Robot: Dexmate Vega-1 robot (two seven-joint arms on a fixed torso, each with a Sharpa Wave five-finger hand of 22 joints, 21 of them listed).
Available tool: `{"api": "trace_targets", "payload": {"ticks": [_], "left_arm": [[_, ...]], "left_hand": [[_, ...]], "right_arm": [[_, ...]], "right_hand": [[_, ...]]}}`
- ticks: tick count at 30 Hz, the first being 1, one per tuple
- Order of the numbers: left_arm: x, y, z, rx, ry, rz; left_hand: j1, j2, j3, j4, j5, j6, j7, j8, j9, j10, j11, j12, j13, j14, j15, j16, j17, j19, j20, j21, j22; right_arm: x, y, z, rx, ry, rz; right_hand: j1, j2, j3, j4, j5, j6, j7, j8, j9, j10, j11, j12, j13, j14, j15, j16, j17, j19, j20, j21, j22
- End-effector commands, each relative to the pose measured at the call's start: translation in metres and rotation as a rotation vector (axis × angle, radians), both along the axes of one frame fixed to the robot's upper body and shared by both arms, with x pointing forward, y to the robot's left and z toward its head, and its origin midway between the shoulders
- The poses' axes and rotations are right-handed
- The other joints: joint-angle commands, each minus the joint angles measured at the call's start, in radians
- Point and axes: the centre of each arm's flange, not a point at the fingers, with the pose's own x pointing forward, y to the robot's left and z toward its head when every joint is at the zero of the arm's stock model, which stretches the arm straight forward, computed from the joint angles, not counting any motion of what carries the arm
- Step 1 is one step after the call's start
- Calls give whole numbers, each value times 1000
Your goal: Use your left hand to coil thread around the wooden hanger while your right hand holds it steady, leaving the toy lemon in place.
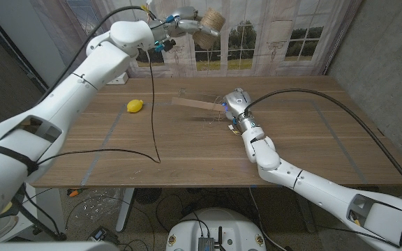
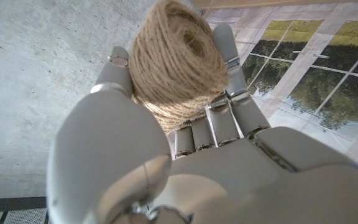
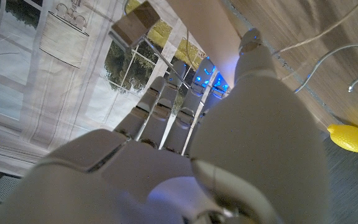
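The wooden hanger is held above the far middle of the table in the head view, and our right hand rests at its right end, fingers closed on it as far as we can judge. Our left hand is raised high above the far middle of the table, clasping the ball of thread; we see no turns on the hanger, so we judge the coiling barely begun. The toy lemon sits untouched to the left, well apart from the hanger. In the left wrist view our fingers wrap the twine ball. In the right wrist view our fingers curl on the wood, its metal hook beside them. We see no containers.
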Motion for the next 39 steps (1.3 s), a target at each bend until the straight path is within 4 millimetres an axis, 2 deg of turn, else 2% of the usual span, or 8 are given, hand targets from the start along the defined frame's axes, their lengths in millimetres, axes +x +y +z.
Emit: {"api": "trace_targets", "payload": {"ticks": [1, 15, 27, 39], "left_arm": [[-19, -21, -20, 91, 21, -124], [-11, -20, -59, 137, 141, -161], [17, -11, -105, 109, 299, -166], [48, 11, -146, 40, 461, -110]], "left_hand": [[100, 161, 248, 22, -1, 220, -52, -2, 4, 136, -130, 85, 87, 242, -264, -3, 2, 16, -69, 7, 4], [100, 161, 250, 20, -1, 222, -51, -5, 6, 137, -129, 84, 86, 244, -265, -6, 4, 16, -69, 9, 4], [100, 160, 251, 19, 0, 224, -50, -8, 7, 137, -129, 83, 87, 244, -265, -8, 5, 15, -70, 10, 4], [99, 160, 251, 19, 0, 223, -49, -11, 10, 139, -127, 82, 87, 247, -264, -9, 7, 13, -68, 11, 4]], "right_arm": [[7, 2, 8, 89, 52, -83], [2, -5, 30, 265, 16, -148], [-10, -20, 46, 391, -89, -132], [-23, -39, 47, 538, -217, -56]], "right_hand": [[158, 172, 2, 3, 6, 6, 2, 6, 2, 16, -8, 4, 100, 5, -144, -3, 3, -1, 0, 2, 0], [154, 173, 3, 5, 9, 5, 16, 5, 0, 21, -10, 2, 96, 11, -143, -12, 5, -1, 12, 2, 0], [150, 173, 3, 7, 9, 7, 18, 6, 0, 23, -7, 2, 94, 17, -142, -17, 7, 0, 13, 4, 0], [147, 172, 3, 8, 9, 8, 19, 5, -1, 26, -4, 3, 94, 22, -141, -23, 6, 5, 15, 6, 0]]}}
